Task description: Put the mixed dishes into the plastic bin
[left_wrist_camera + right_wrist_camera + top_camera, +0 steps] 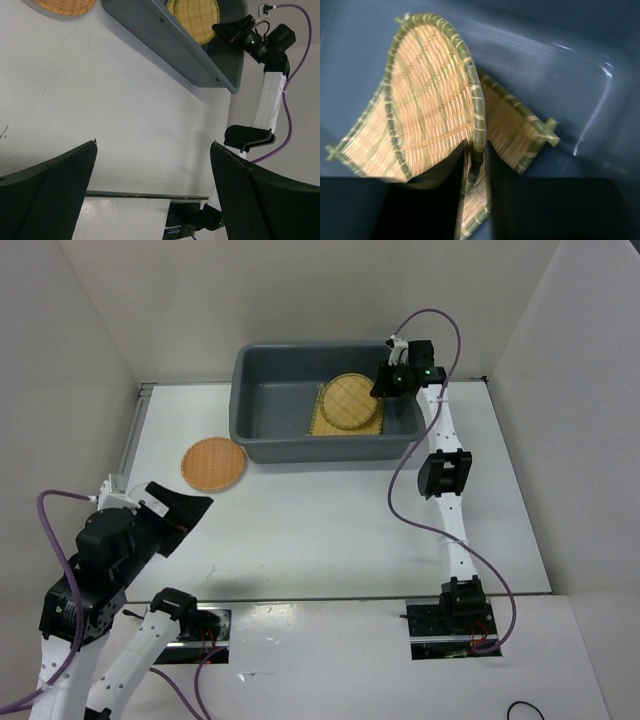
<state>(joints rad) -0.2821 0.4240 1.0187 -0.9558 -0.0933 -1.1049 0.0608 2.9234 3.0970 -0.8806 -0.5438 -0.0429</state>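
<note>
The grey-blue plastic bin (240, 390) stands at the back of the table. Inside it a square yellow mat (318, 425) lies flat, with a round yellow disc (350, 400) on top. My right gripper (385, 380) reaches into the bin's right end. In the right wrist view its jaws (477, 147) stand narrow around the disc's green rim (425, 95), which tilts up over the mat (512, 125). A round orange-brown disc (213, 462) lies on the table left of the bin. My left gripper (175, 510) hovers open and empty near the front left.
The left wrist view shows the bin's wall (165, 40), the orange-brown disc's edge (65, 5) and the right arm (267, 95). White enclosure walls close in the table on three sides. A purple cable (400, 470) loops beside the right arm.
</note>
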